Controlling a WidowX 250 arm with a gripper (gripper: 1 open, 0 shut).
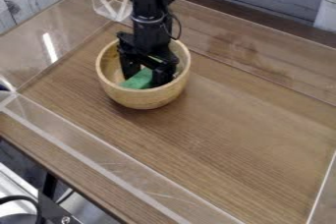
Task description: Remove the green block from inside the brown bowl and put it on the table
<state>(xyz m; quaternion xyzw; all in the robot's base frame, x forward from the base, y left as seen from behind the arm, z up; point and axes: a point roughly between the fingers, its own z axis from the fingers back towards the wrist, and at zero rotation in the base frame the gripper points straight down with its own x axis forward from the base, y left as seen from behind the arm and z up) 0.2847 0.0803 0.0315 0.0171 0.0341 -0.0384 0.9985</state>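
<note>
The brown bowl (pixel 116 87) sits on the table (pixel 223 120) at the left of centre. Inside it lies the green block (pixel 136 78), mostly covered by my gripper. My black gripper (pixel 144 74) points straight down and has dropped into the bowl, its fingers (pixel 126 70) standing open on either side of the block. Whether the pads touch the block cannot be made out.
Clear acrylic walls (pixel 79 135) run around the table's edges, one close to the front and left. The bowl's thick rim surrounds the fingers. Bare wood-grain tabletop stretches to the right and front of the bowl.
</note>
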